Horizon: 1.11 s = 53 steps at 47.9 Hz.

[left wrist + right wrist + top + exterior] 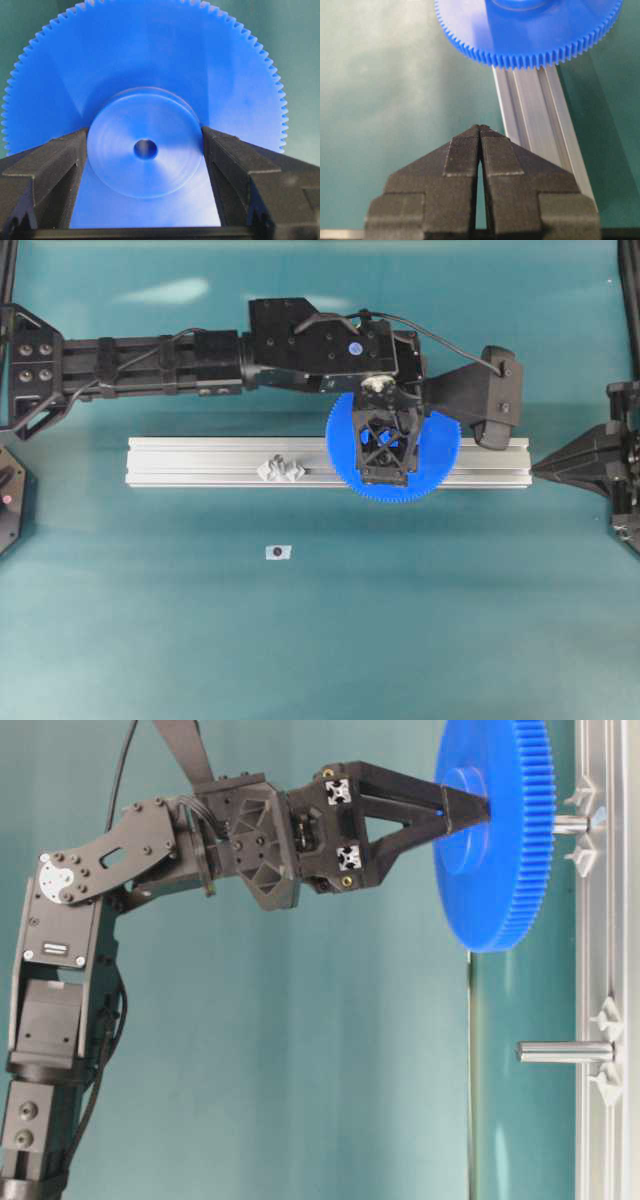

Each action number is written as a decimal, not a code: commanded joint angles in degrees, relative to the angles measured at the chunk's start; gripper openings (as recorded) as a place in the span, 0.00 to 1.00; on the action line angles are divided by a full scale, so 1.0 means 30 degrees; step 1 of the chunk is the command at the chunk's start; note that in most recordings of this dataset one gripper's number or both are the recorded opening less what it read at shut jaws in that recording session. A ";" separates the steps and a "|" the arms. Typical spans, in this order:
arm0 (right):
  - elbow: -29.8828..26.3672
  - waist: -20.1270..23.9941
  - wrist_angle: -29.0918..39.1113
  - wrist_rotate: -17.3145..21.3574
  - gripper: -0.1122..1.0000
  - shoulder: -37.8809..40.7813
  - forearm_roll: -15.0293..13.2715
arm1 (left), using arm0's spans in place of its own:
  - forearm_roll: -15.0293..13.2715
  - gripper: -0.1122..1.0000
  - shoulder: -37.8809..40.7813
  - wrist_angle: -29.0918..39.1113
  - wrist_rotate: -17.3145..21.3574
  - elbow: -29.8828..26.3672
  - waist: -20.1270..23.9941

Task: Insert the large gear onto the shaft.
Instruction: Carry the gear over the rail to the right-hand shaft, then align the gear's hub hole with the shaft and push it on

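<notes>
My left gripper [385, 452] reaches across from the left and is shut on the raised hub of the large gear [440, 455], which it holds flat over the right part of the rail. In the left wrist view the fingers [55, 165] clamp both sides of the hub, and the centre hole [145, 148] shows between them. In the table-level view the gear [495, 830] sits in line with one shaft [572, 823]. That shaft's tip is hidden behind the gear. My right gripper [480, 128] is shut and empty, close to the rail's right end [537, 468].
The aluminium rail [200, 462] lies across the table middle and also shows in the right wrist view [540, 125]. A second bare shaft with brackets [281, 469] stands on its left part [565, 1052]. A small white piece with a dark spot [279, 552] lies on the mat in front.
</notes>
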 commanded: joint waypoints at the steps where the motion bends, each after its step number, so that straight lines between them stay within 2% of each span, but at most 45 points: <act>1: -0.0176 -0.0059 -0.0176 0.0205 0.15 0.0146 -0.0029 | 0.0029 0.79 -0.0410 0.0059 0.0029 -0.0674 0.0088; 29: -0.0117 -0.0059 -0.0205 0.0205 0.15 0.0088 -0.0029 | 0.0029 0.79 -0.0117 0.0059 0.0088 -0.0937 0.0850; 53: 0.0000 -0.0029 -0.0322 0.0205 0.15 0.0029 0.0000 | 0.0029 0.79 0.0410 0.0410 0.0059 -0.1963 0.0850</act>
